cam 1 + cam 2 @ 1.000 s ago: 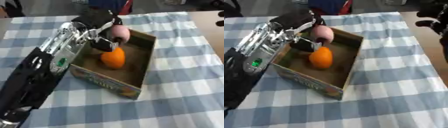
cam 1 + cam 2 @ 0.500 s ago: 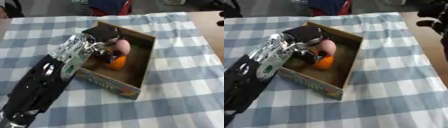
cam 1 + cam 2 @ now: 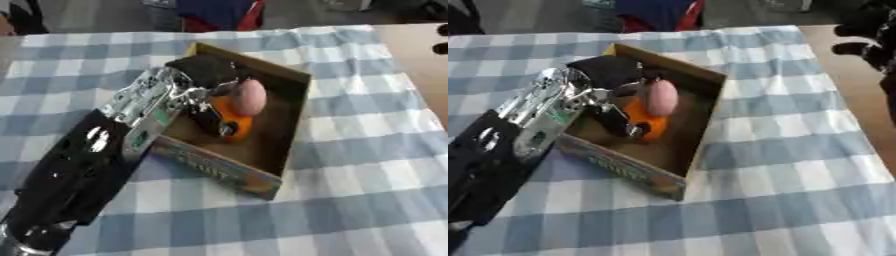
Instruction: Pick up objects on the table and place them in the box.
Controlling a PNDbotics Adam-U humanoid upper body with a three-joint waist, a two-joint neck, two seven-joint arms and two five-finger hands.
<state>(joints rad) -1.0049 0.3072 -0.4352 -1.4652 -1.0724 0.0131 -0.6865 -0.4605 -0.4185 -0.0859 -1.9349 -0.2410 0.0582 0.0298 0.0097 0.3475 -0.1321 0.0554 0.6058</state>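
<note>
Step in hand: placing. The left hand (image 3: 210,87) is inside the box (image 3: 289,125), fingers opened to let go of a pink egg-shaped object (image 3: 250,96). The pink object sits low in the box, touching or just above an orange ball (image 3: 236,120) that lies on the box floor. Whether the pink object already rests on the ball cannot be told.

The right hand (image 3: 866,35) shows at the upper right edge of the right eye view, off the checked cloth (image 3: 367,165), well apart from the box. Its fingers are open and hold nothing.

Next move, as a judgement: let the pink object drop beside the ball, then lift the left hand straight up, clear of the box walls. The fingers are close to the ball, so a sideways withdrawal could knock it or tilt the box.

Writing: the front wall of the box carries a coloured printed label, and the word FRUIT on it can be read. No other objects show on the surface.
</note>
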